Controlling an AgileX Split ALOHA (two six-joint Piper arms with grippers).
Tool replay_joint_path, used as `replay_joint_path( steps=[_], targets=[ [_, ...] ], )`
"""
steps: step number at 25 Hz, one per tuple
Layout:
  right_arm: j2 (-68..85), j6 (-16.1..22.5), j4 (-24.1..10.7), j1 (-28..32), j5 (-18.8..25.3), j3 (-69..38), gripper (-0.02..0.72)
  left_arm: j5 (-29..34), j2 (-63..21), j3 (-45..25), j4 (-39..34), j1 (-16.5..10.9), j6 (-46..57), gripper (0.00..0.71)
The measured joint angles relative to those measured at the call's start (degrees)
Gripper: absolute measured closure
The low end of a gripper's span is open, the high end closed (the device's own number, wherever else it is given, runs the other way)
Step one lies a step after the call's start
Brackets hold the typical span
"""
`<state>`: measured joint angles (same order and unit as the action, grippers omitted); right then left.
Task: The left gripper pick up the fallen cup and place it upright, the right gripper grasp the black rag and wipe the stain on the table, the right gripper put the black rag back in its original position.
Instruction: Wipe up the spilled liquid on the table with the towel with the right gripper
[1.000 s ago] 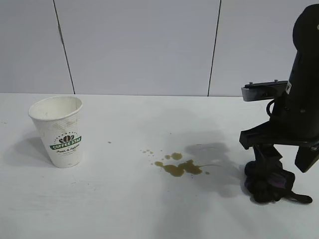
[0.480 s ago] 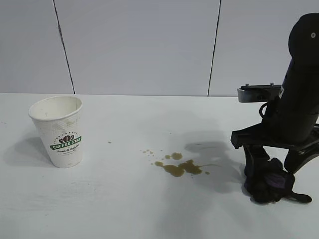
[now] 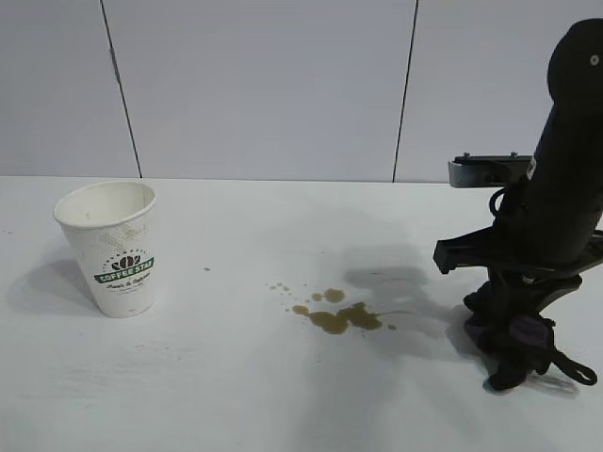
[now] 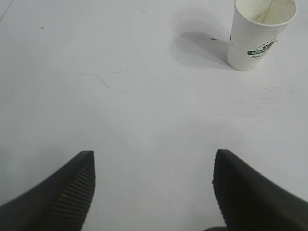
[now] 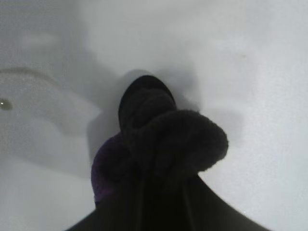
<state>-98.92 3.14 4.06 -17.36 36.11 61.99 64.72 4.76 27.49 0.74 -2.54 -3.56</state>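
Observation:
The white cup [image 3: 112, 247] with its green COFFEE STAR band stands upright on the table [image 3: 236, 386] at the left; it also shows far off as the cup [image 4: 257, 32] in the left wrist view. My left gripper [image 4: 154, 166] hangs open over bare table, nothing between its fingers. The brown stain [image 3: 339, 315] lies mid-table with small droplets beside it. At the right, my right gripper [image 3: 513, 325] is shut on the black rag [image 3: 516, 341], purple patches showing and a thin tail trailing right. In the right wrist view the bunched black rag [image 5: 163, 139] bulges from the pinching fingers.
A grey panelled wall [image 3: 264, 85] runs behind the table. Bare tabletop stretches between the cup and the stain and along the front edge. The right arm's shadow [image 3: 396, 282] falls just right of the stain.
The right gripper's fingers have closed together on the rag, bunching it and pulling it up a little. The cup, the stain and the left gripper have not moved.

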Motion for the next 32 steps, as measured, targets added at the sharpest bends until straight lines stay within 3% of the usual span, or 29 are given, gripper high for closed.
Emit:
replay_joint_path(
  steps=[6, 14, 18, 23, 28, 32],
  targets=[
    [-1.0, 0.2, 1.7, -8.8, -1.7, 6.7, 0.624, 0.0, 0.0, 0.0, 0.0, 0.0, 0.0, 0.210],
    [-9.1, 2.8, 2.2, -16.1, -14.6, 7.7, 0.624, 0.0, 0.0, 0.0, 0.0, 0.0, 0.0, 0.210],
    [-15.1, 3.1, 2.7, -16.7, -16.2, 11.4, 0.624, 0.0, 0.0, 0.0, 0.0, 0.0, 0.0, 0.210],
    [-21.4, 3.3, 3.7, -16.7, -13.2, 19.1, 0.624, 0.0, 0.0, 0.0, 0.0, 0.0, 0.0, 0.210],
    [-26.7, 3.2, 3.6, -16.7, -4.6, 27.9, 0.624, 0.0, 0.0, 0.0, 0.0, 0.0, 0.0, 0.210],
    [-29.0, 3.1, 1.3, -16.7, 1.6, 30.6, 0.624, 0.0, 0.0, 0.0, 0.0, 0.0, 0.0, 0.210]
  ],
)
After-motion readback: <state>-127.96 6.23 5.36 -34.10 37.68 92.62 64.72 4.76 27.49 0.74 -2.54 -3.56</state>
